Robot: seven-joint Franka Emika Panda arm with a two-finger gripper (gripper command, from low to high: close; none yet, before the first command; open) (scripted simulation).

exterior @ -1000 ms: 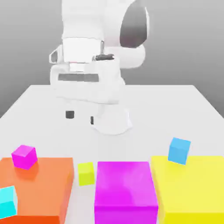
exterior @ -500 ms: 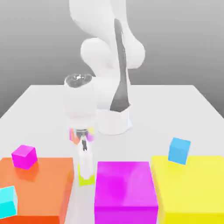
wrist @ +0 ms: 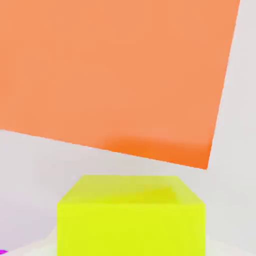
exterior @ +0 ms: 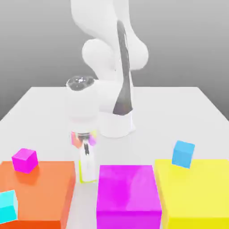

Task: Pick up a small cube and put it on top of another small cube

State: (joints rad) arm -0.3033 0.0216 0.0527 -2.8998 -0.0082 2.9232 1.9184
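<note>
Small lime-yellow cube point(wrist: 131, 230) sits just off big glossy magenta block point(exterior: 127, 188), on exterior view's left of it. White robot hand point(exterior: 87, 172) closed on it, looks like decent grip. Probably light, stiff, bit slick tbh; I'd pinch opposite flat sides, mid-height. Near finger hides most of cube in exterior view, so can't make out far-side contact.

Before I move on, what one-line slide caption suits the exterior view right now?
Gripper closed on the small lime-yellow cube, between the orange block and large magenta block.
</note>
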